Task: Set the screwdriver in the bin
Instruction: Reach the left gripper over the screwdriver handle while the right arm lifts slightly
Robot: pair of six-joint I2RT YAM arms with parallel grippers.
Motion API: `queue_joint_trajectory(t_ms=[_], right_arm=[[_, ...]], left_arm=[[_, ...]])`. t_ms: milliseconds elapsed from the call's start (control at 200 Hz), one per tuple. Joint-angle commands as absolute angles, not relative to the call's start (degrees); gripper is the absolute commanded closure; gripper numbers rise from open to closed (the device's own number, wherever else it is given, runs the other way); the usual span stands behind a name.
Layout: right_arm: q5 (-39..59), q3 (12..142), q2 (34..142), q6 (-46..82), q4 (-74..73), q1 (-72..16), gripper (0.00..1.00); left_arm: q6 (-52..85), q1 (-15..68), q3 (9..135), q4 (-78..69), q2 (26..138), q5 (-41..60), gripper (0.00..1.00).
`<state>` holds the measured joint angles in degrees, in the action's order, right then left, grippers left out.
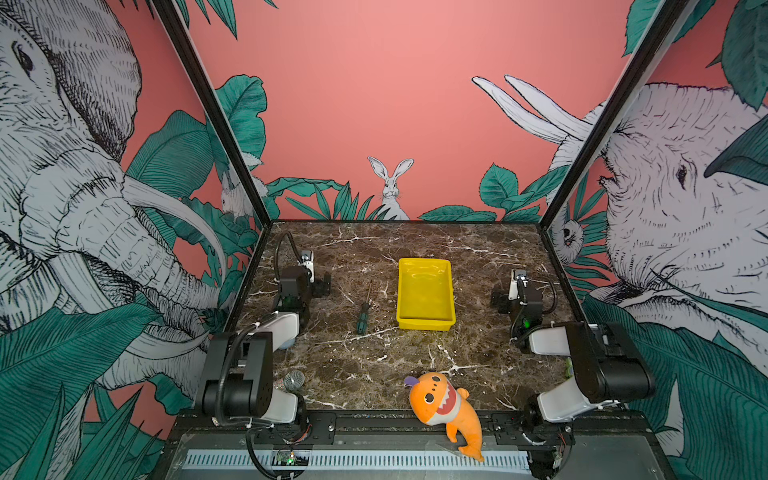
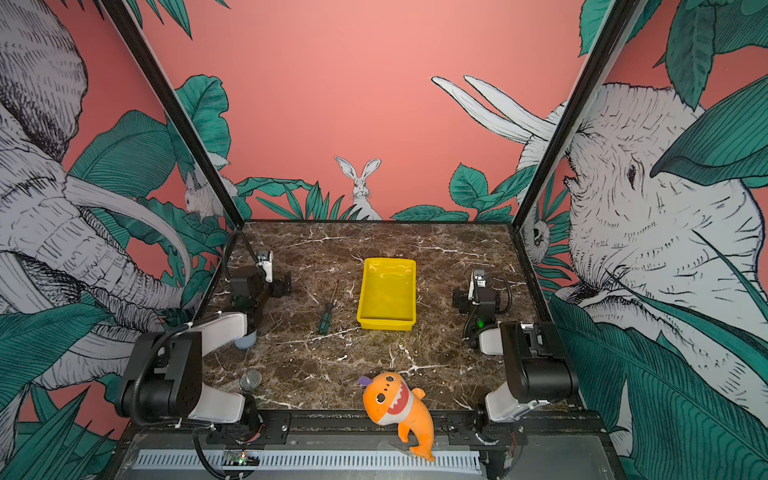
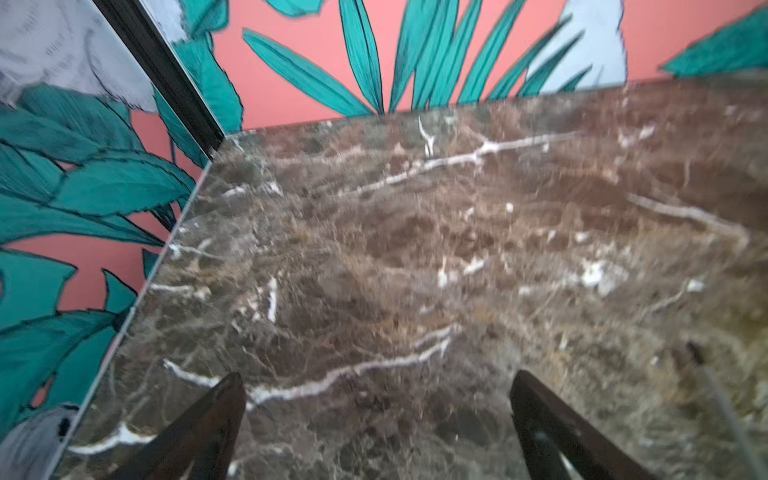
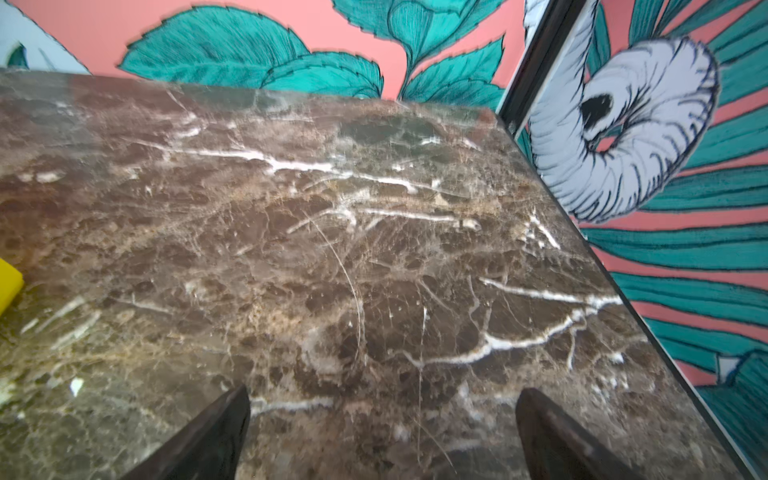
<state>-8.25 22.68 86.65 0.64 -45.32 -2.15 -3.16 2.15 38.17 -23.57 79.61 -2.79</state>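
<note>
No readable labels; left claw (image 3: 376, 409) and right claw (image 4: 382, 409) both spread wide, empty, over bare bench (image 1: 415, 365), screwdriver (image 1: 363, 309) lying flat on bench just left of yellow bin (image 1: 424, 322), apart from it, bin empty

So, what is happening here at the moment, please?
Nothing is being handled yet. The screwdriver lies on the marble table, just left of the yellow bin in both top views, and the bin looks empty. The left claw and the right claw are both open, holding nothing, one at each side of the table. An orange shark plush sits at the near edge, untouched.
</note>
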Motion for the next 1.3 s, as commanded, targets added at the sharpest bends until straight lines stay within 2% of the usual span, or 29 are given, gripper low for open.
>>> queue_joint_trajectory(t_ms=[0, 115, 360, 450, 555, 756, 981, 1296], right_arm=[[-9.9, 28.9, 79.0, 2.4, -30.8, -2.3, 0.01], [-6.8, 36.4, 71.7, 8.2, -13.2, -2.3, 0.01], [7.0, 46.7, 64.2, 11.9, 5.2, -2.4, 0.01], [10.0, 50.5, 64.8, 13.0, 11.6, -2.4, 0.01], [12.9, 52.7, 65.9, 13.7, 16.5, -2.8, 0.02], [15.2, 50.8, 65.9, 14.5, 19.7, -3.5, 0.04], [17.0, 48.0, 65.9, 13.0, 21.4, -3.5, 0.04], [16.7, 44.4, 65.2, 12.2, 21.3, -3.3, 0.03]], left_arm=[[3.8, 2.2, 45.2, -6.5, 73.1, -1.4, 0.00], [8.6, 2.1, 50.3, 3.6, 70.0, 0.9, 0.00], [17.5, 3.0, 53.3, 22.7, 66.4, 2.8, 0.00], [18.6, 8.6, 52.5, 27.3, 66.0, -1.4, 0.00], [19.9, 19.6, 51.9, 31.8, 67.0, -9.5, 0.00], [27.5, 30.2, 50.0, 30.7, 75.0, -9.7, 0.00], [29.4, 33.4, 52.7, 31.9, 85.2, -7.1, 0.03], [30.2, 33.8, 54.2, 32.0, 90.2, -8.2, 0.23]])
